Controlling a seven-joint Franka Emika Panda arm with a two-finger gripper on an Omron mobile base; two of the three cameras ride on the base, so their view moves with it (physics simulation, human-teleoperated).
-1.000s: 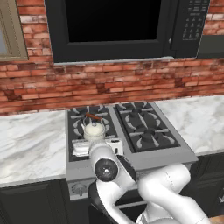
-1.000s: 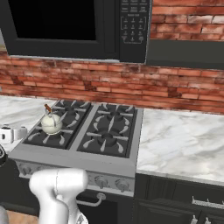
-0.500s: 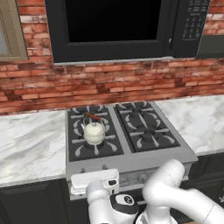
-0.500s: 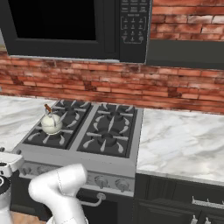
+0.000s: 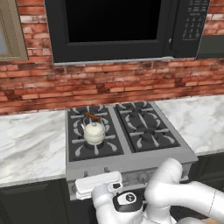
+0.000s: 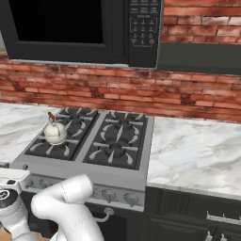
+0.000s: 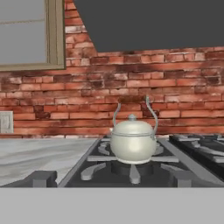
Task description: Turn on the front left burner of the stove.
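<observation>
The grey steel stove (image 5: pixel 131 162) stands between marble counters, with silver knobs (image 6: pixel 109 194) along its front panel. Its front left burner (image 5: pixel 93 148) lies under the left grate; in the hand view that burner (image 7: pixel 131 169) is straight ahead. A small white kettle (image 5: pixel 94 131) stands on that grate, over or just behind the burner. My gripper's white hand block (image 5: pixel 98 183) hangs low against the stove's front left edge, level with the knob row. Its fingers are hidden, so whether they are open or shut is unclear.
A black microwave (image 5: pixel 118 26) hangs over the stove on the brick wall. Marble counter (image 5: pixel 30 144) lies to the left and marble counter (image 6: pixel 197 155) to the right. Dark cabinets (image 6: pixel 188 212) run below. A window frame (image 7: pixel 26 35) is on the wall to the left.
The hand has dropped from over the stove's front left corner down to the front panel. Since half a second ago it has barely moved.
</observation>
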